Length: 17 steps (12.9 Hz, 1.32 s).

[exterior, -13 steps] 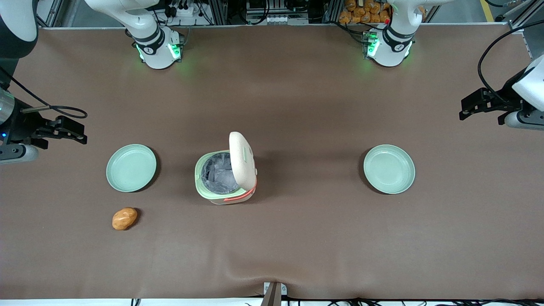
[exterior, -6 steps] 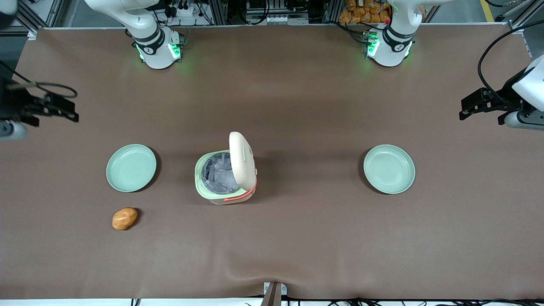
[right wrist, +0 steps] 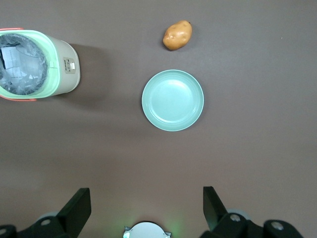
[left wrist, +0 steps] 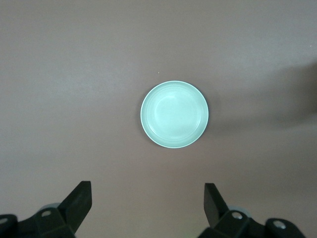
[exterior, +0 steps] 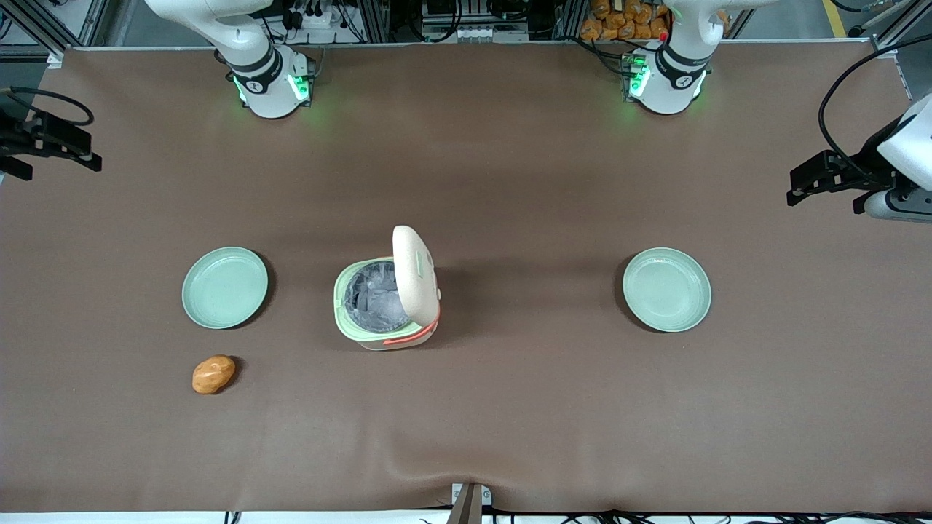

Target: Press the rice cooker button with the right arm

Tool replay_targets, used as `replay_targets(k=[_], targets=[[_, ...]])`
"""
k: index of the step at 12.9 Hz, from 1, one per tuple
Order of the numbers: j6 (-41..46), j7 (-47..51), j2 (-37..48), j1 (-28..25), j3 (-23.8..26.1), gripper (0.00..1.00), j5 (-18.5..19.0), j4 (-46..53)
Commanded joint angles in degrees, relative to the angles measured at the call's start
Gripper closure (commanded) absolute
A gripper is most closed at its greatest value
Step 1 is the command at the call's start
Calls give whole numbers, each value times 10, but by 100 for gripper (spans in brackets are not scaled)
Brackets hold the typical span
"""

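Note:
The rice cooker (exterior: 384, 300) stands mid-table with its cream lid (exterior: 415, 276) swung up and open, the silvery inner pot showing and the orange-red band at its front. It also shows in the right wrist view (right wrist: 35, 64), with a small control panel (right wrist: 71, 66) on its side wall. The right arm's gripper (exterior: 45, 142) hangs high at the working arm's end of the table, far from the cooker and farther from the front camera than it. In the right wrist view the gripper (right wrist: 146, 208) is open and empty.
A pale green plate (exterior: 225, 287) and a potato (exterior: 213, 374) lie between the gripper and the cooker; both show in the right wrist view, plate (right wrist: 173, 100) and potato (right wrist: 178, 35). A second plate (exterior: 666, 289) lies toward the parked arm's end.
The right arm's gripper has drawn away from the front camera and outward along the table's working-arm end. The cooker, plates and potato have not moved.

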<state>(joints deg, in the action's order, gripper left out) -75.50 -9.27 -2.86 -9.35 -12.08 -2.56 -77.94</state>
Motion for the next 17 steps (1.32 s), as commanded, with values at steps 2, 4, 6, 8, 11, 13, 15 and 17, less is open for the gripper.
replay_targets(k=[2, 4, 6, 8, 11, 13, 15, 17], targets=[[-63, -30, 81, -4, -5, 0, -5, -109], [-65, -32, 81, -4, -3, 0, -3, -106], [-61, -32, 85, -4, -1, 0, -3, -108], [-65, -32, 84, -5, 0, 0, -1, -107], [-64, -29, 84, -4, 9, 0, 17, -112], [-59, -29, 81, -3, 10, 0, 18, -102], [-57, -29, 75, -3, 9, 0, 20, -86], [-55, -26, 75, -3, 10, 0, 20, -85]])
